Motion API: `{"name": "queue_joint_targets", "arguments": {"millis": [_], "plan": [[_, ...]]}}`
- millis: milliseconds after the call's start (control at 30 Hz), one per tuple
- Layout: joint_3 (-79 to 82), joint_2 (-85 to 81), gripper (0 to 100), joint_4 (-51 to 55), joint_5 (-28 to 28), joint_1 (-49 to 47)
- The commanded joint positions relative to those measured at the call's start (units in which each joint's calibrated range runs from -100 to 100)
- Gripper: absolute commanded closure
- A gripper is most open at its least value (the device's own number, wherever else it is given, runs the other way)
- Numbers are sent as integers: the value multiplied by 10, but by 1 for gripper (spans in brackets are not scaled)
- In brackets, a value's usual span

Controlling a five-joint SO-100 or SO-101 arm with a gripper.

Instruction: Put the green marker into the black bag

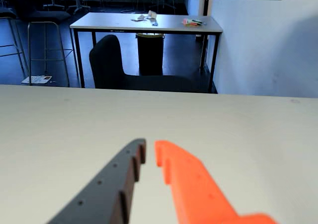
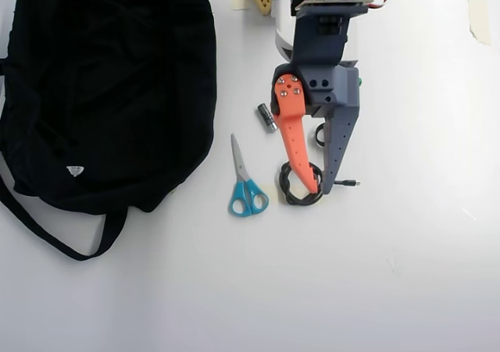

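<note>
Green marker: all I could make out from my remote station was a sliver of green point(image 2: 359, 80) poking from under the arm's 3 o'clock side in the overhead view. The rest was hidden, so I could not be sure of it. The gripper point(image 2: 321, 189) pointed toward 6 o'clock, its orange and grey fingers barely parted and pinching nothing, as the wrist view point(image 1: 150, 152) also showed. Its tips hung over a coiled black cable point(image 2: 292, 194). Blue-handled scissors point(image 2: 246, 188) lay just beside it at 9 o'clock, and a short grey cylinder point(image 2: 267, 118) lay at the gripper's 10 o'clock. The black bag point(image 2: 109, 94) filled the white table's point(image 2: 391, 274) 10 o'clock corner, well apart from the green sliver.
</note>
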Motion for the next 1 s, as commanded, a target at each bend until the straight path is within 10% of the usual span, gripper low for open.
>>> {"name": "queue_joint_targets", "arguments": {"millis": [0, 633, 967], "plan": [[-12, -5, 98, -7, -1, -3], [23, -34, 98, 4, -3, -23], [16, -103, 98, 248, -2, -20]]}}
